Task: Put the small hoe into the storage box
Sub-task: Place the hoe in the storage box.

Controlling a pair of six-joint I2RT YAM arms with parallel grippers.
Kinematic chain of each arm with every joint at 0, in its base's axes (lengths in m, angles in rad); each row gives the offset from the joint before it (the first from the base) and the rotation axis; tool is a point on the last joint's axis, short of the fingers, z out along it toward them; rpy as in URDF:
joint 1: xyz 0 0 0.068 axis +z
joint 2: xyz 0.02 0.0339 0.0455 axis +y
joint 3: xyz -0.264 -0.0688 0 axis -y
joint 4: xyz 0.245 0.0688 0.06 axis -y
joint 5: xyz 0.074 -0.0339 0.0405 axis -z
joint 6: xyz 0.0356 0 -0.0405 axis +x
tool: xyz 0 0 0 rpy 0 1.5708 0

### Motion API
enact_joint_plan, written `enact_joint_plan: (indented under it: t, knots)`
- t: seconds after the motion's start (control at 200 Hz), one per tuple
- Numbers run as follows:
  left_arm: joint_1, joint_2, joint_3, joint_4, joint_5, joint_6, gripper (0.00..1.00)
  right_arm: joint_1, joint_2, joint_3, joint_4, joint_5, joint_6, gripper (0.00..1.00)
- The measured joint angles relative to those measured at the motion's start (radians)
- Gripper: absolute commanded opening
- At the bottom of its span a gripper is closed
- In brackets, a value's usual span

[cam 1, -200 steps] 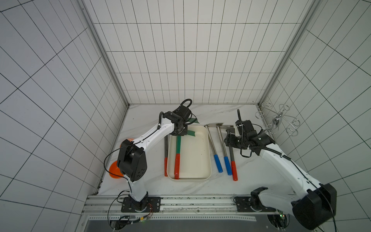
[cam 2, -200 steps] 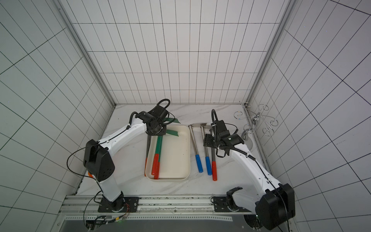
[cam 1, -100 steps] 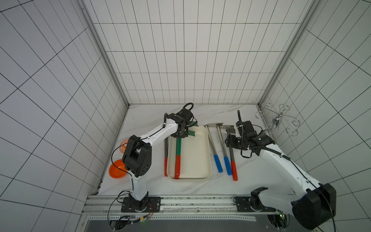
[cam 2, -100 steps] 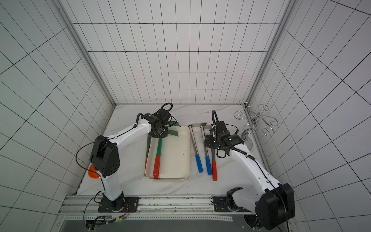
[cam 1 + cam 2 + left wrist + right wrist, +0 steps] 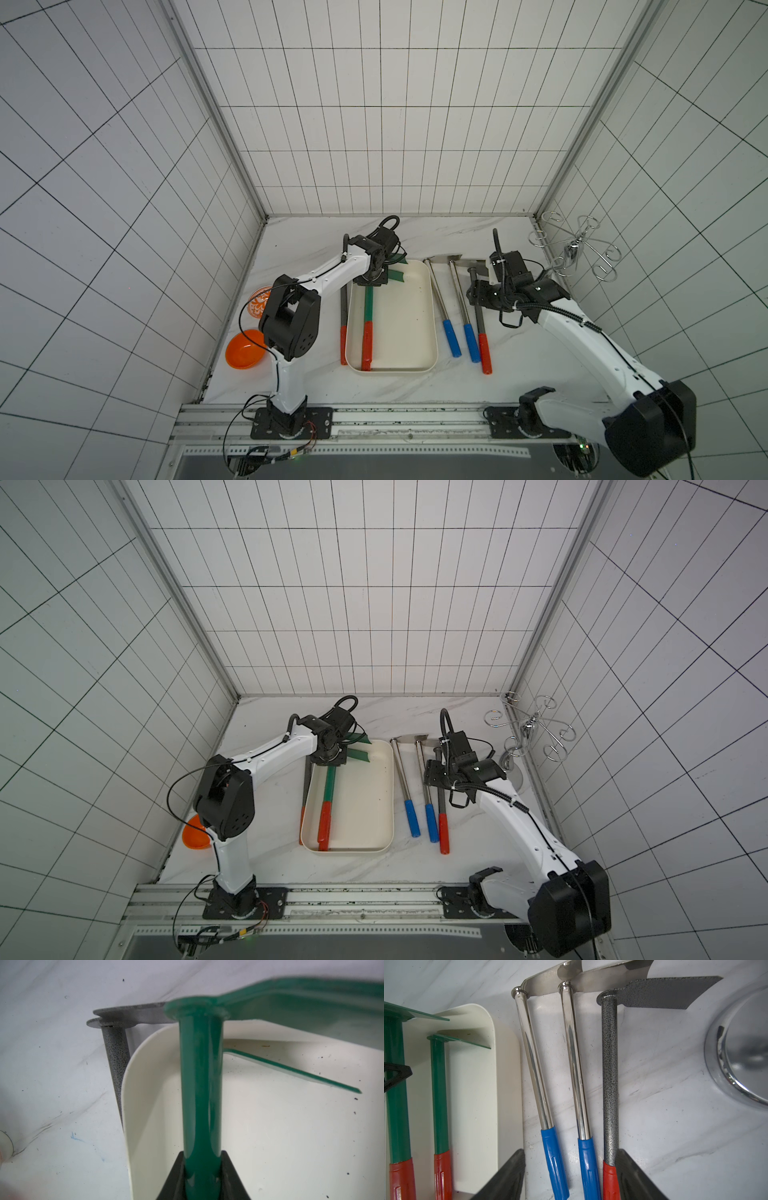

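Observation:
My left gripper (image 5: 202, 1159) is shut on the shaft of a small hoe (image 5: 200, 1076), green with a red grip. In both top views this gripper (image 5: 372, 280) (image 5: 330, 756) hovers over the far left corner of the cream storage box (image 5: 434, 324) (image 5: 390, 796). The hoe's blade is raised above the box's wall (image 5: 133, 1105), and its handle runs along the box's left side. Inside the box lies a second green hoe (image 5: 439, 1095). My right gripper (image 5: 571, 1176) (image 5: 478, 293) is open, hovering well above the hoe handles on the table to the right of the box.
Two chrome hoes with blue grips (image 5: 444, 316) (image 5: 463, 316) and a grey hoe with a red grip (image 5: 480, 332) lie right of the box. Another grey hoe (image 5: 343, 307) lies along its left wall. An orange bowl (image 5: 245, 353), a patterned dish (image 5: 257, 301) and a chrome wire rack (image 5: 577, 253) sit at the table's sides.
My left arm's elbow has swung rightward, and its wrist has sunk slightly toward the box with the green hoe. The right arm has stayed still.

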Motion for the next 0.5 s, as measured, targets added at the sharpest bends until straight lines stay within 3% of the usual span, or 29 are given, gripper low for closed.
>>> enact_joint_plan:
  t: [0.5]
  knots:
    - [0.001,0.004,-0.008,0.011,-0.006,0.0,0.0,-0.002,0.0,0.0,0.0,-0.001,-0.002,0.7]
